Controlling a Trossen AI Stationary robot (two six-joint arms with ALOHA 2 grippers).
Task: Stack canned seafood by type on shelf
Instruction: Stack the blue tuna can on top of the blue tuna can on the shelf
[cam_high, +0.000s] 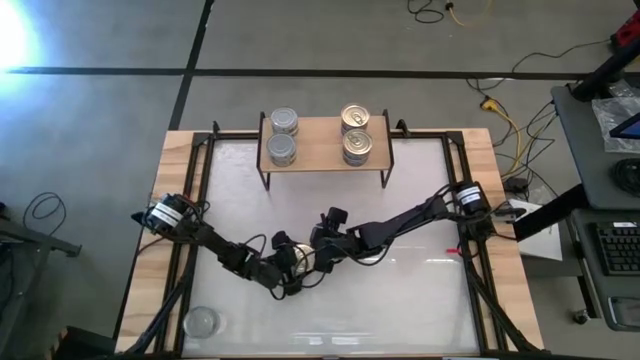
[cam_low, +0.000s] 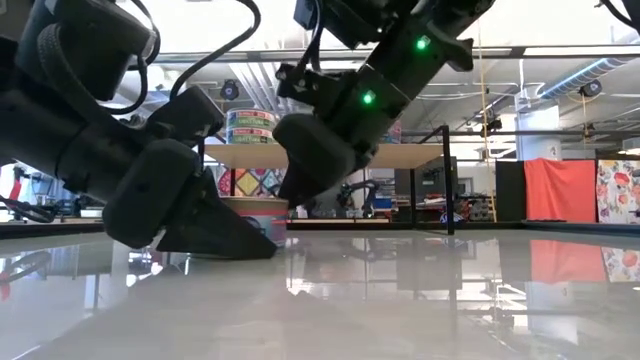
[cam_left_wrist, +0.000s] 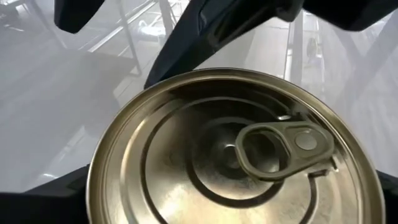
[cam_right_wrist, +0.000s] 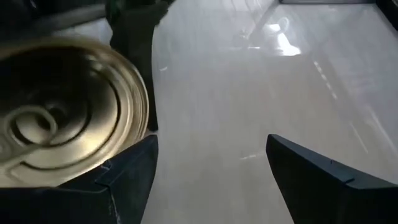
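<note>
The canned seafood in play is one gold-topped tin (cam_left_wrist: 236, 149). It stands upright on the worktop (cam_high: 400, 290) near its centre, well apart from the shelf (cam_high: 320, 150) at the far edge. Its pull-ring lid faces up.

**Shelf contents.** Two silver-topped tins (cam_high: 285, 122) occupy the left part of the board. Two gold-topped tins (cam_high: 357, 147) occupy the right part. The loose tin matches the right-hand group.

**Hands.** Both arms meet at the loose tin.
- The left hand (cam_high: 288, 268) is low over the tin, fingers wide on either side of it. Contact with the wall cannot be confirmed.
- The right hand (cam_right_wrist: 211, 142) is open, with only bare worktop between its fingers. The tin is just outside one finger.

**Handling.**
- The tin is rigid metal and will not deform under a firm grip.
- It is probably fairly heavy for its size.
- The side wall is smooth and likely slippery. The worktop is glossy, so a one-sided push will probably slide the tin.
- Take hold across the full width on the side wall, below the lid rim and clear of the pull-ring.
- Keep it level so it can sit on another lid.

**Other items.** A clear round object (cam_high: 200, 322) lies at the near left corner.
</note>
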